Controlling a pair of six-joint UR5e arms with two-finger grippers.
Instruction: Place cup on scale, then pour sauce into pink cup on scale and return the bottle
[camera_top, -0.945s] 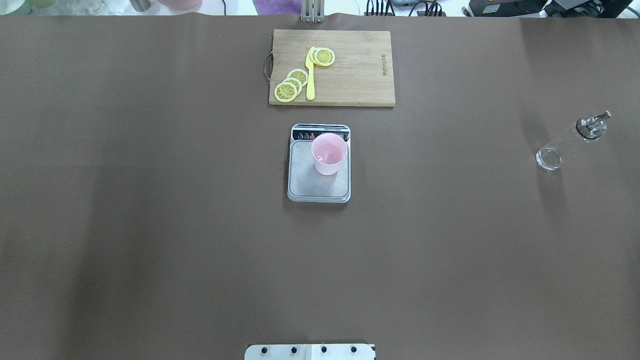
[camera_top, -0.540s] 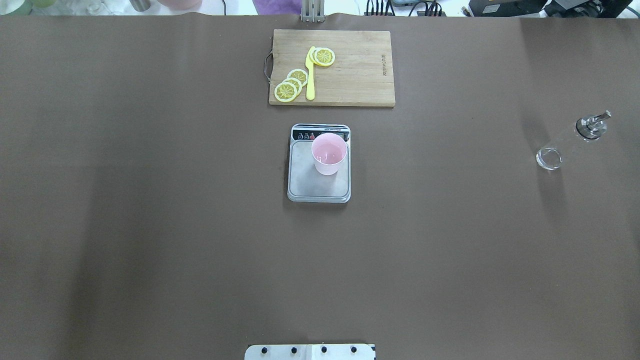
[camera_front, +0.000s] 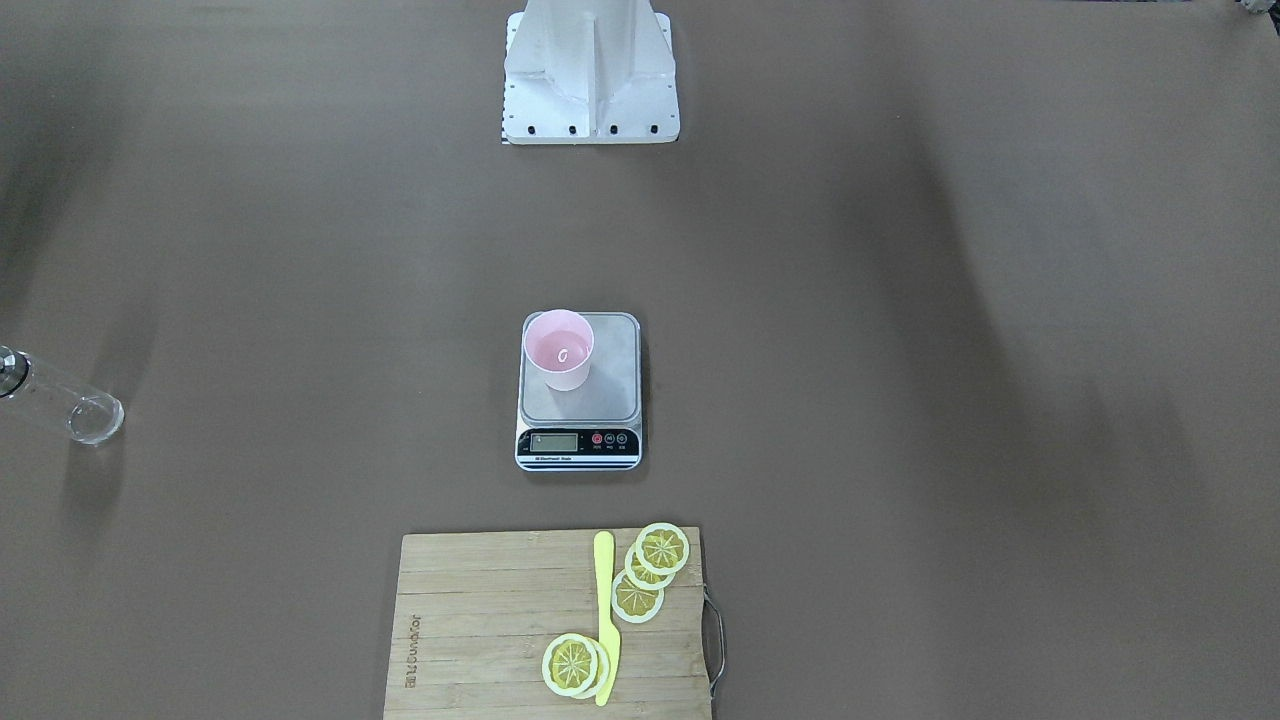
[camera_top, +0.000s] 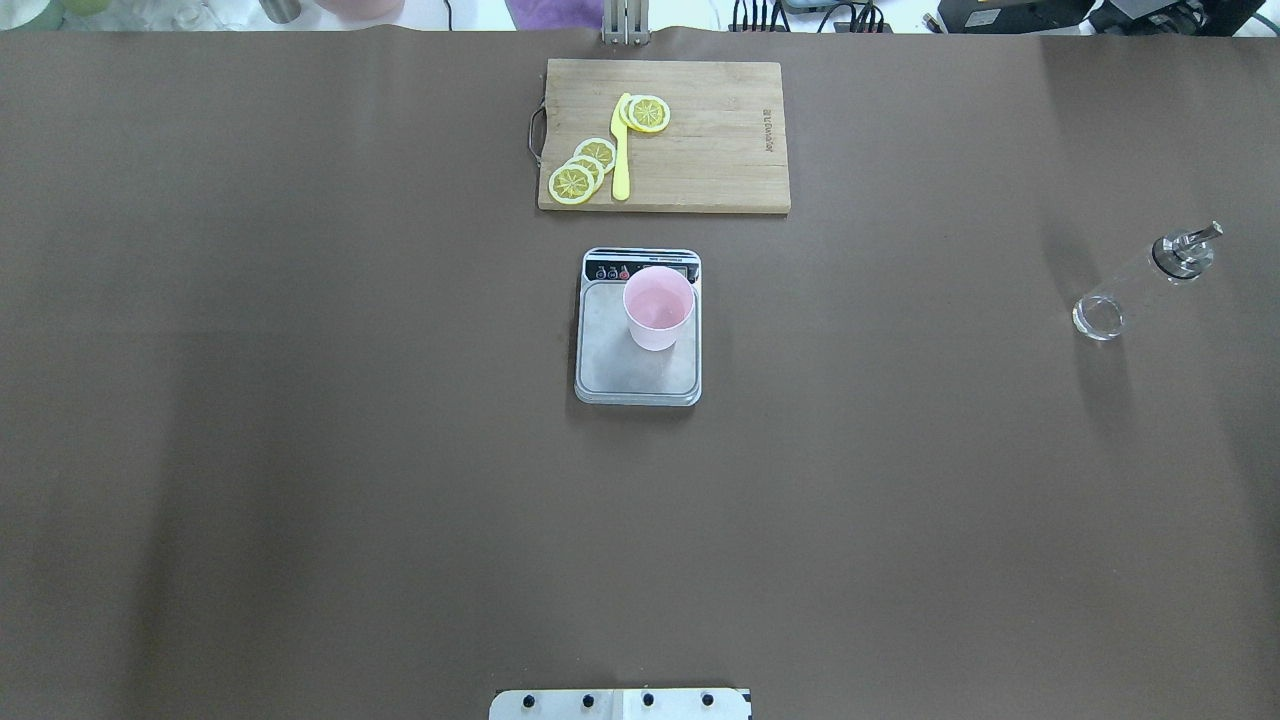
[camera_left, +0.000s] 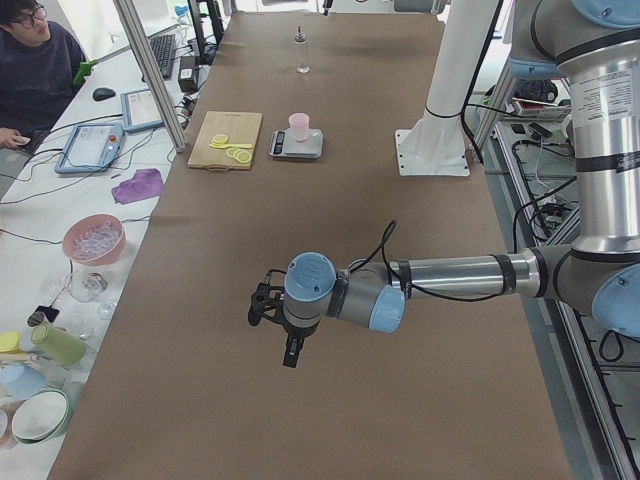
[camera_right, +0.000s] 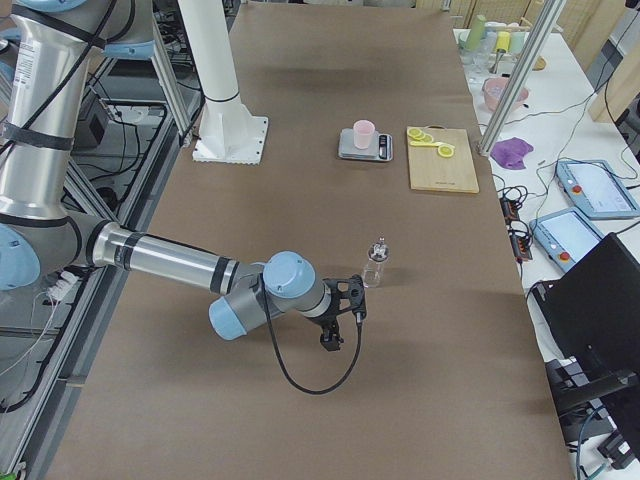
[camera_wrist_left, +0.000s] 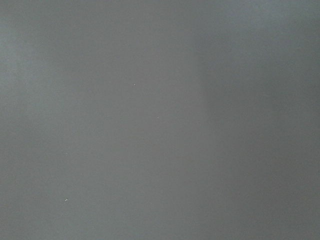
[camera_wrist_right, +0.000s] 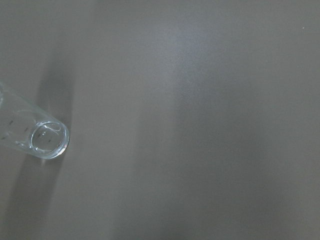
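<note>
Standing upright, spout up, the bottle (camera_right: 376, 265) is just beside the right gripper (camera_right: 330, 340), the cup (camera_top: 658, 305) on the scale (camera_top: 610, 362) well beyond; how wide that or the left gripper (camera_left: 289, 352) stands, I cannot tell.

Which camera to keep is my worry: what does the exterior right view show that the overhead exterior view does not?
Only exterior right: the right arm and its claw, near the bottle. Only overhead exterior: a look down into the cup from above. Both: the cup standing on the scale, the bottle upright, and the cutting board with lemon slices and a yellow knife.
</note>
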